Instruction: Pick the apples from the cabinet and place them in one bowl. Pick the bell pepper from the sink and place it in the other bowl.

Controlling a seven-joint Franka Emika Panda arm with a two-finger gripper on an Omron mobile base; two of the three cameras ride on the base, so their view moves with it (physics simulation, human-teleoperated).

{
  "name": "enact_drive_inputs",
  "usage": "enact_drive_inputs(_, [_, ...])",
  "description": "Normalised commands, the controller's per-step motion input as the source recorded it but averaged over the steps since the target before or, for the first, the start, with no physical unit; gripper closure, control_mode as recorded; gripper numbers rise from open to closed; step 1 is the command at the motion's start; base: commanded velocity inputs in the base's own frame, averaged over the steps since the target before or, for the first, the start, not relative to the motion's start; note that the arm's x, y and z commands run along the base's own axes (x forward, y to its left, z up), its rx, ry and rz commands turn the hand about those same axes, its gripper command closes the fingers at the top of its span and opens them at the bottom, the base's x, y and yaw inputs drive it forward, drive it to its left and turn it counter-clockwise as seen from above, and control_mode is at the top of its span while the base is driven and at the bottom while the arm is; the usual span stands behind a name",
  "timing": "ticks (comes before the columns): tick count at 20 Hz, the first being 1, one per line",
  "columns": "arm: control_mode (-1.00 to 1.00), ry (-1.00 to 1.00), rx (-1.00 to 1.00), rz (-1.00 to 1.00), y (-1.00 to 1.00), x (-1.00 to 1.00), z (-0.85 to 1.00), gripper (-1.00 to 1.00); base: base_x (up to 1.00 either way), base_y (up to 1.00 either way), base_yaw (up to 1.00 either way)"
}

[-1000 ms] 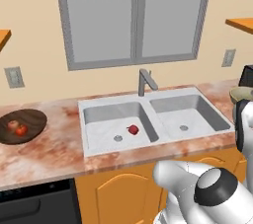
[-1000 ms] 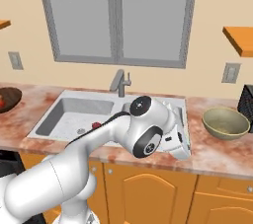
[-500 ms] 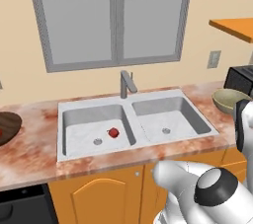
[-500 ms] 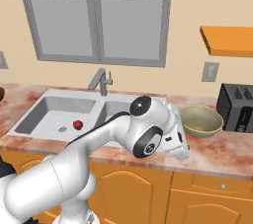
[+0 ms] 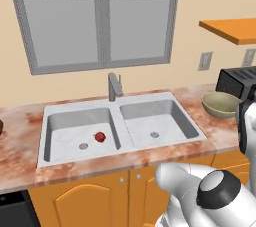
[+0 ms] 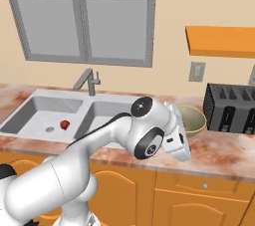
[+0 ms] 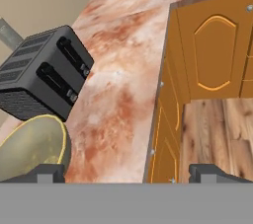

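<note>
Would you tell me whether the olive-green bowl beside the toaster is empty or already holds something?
Empty as far as visible: the bowl beside the toaster shows only bare tan inside, though the arm hides part of it.

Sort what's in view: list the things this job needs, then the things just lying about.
Job: bell pepper, sink, olive bowl, cabinet, gripper.
Lying about: toaster, faucet, window, wall outlet, base cupboards.

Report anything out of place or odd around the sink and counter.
One oddity: a bell pepper lies loose on the floor of the sink's left basin, near the drain, instead of in a bowl. The olive bowl stands upright beside the toaster. No spill or damage is visible. The tool holds nothing.
</note>
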Motion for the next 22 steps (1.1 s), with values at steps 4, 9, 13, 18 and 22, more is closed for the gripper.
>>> enact_drive_inputs(4, [1.00, 0.00, 0.00, 0.00, 0.00, 0.00, 0.00, -1.00, 0.28, -0.32, -0.01])
enact_drive_inputs(9, [1.00, 0.00, 0.00, 0.00, 0.00, 0.00, 0.00, -1.00, 0.40, -0.10, -0.07])
enact_drive_inputs(13, [1.00, 0.00, 0.00, 0.00, 0.00, 0.00, 0.00, -1.00, 0.40, -0.08, -0.03])
enact_drive_inputs(18, [1.00, 0.00, 0.00, 0.00, 0.00, 0.00, 0.00, -1.00, 0.33, -0.07, 0.00])
enact_drive_inputs(22, [1.00, 0.00, 0.00, 0.00, 0.00, 0.00, 0.00, -1.00, 0.23, -0.06, 0.00])
